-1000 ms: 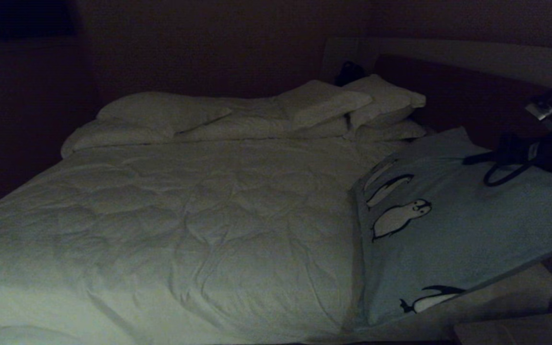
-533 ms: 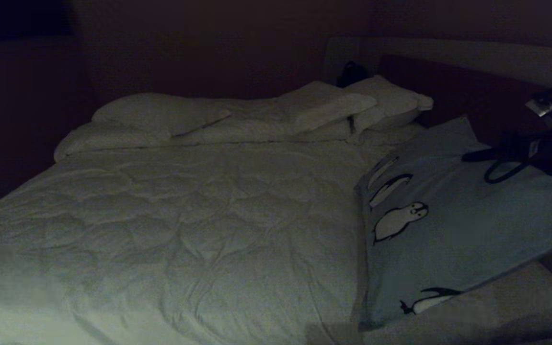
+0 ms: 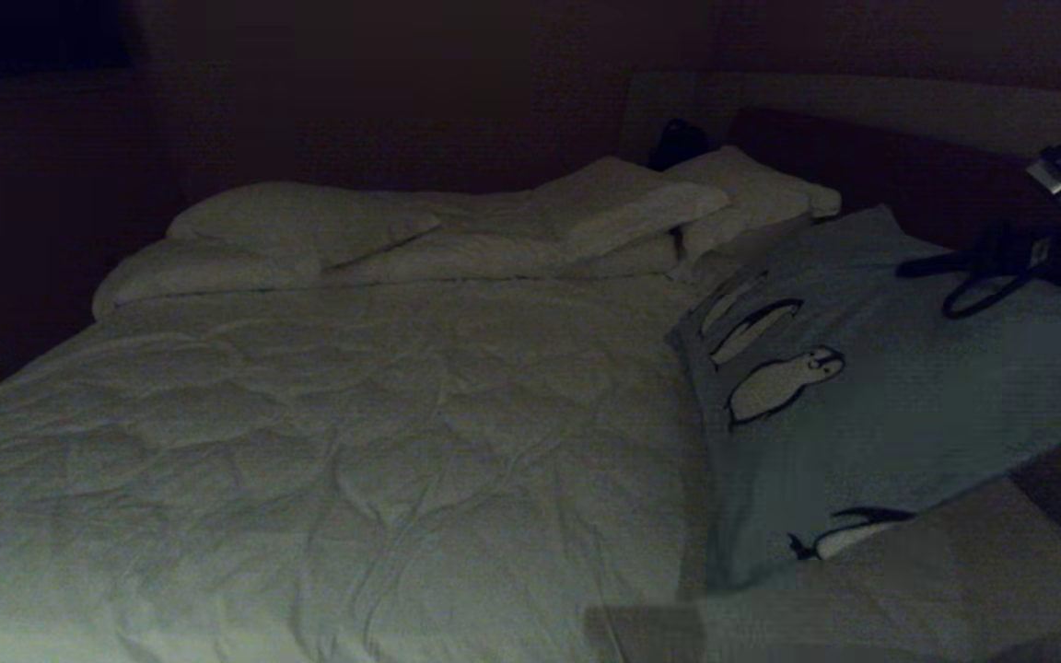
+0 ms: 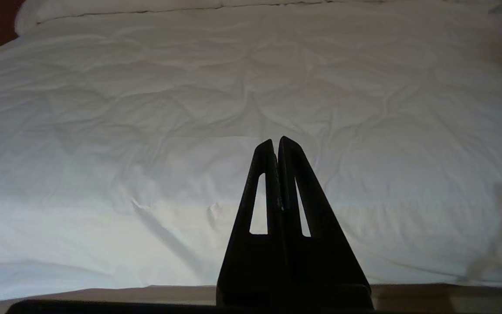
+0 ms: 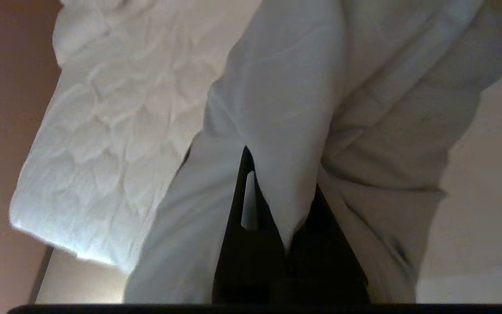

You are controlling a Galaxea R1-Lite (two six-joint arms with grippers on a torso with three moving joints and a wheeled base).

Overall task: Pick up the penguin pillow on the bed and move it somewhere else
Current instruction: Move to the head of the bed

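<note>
Dim room, dark walls; most of the head view is taken up by the bed (image 3: 328,442), its wrinkled white quilted duvet (image 4: 146,109) spread flat. Plain white pillows (image 3: 457,226) are stacked along the far end against the dark wall (image 3: 908,101). The penguin pillow (image 3: 899,396) is raised at the bed's right side, tilted, its lower edge just above the duvet, with penguin prints along the near edge. My right gripper (image 5: 283,209) is clamped on a fold of that pillow's pale fabric, which is pinched between the two fingers in the right wrist view. My left gripper (image 4: 277,146) is parked low at the foot of the bed, fingers pressed together, holding nothing.
</note>
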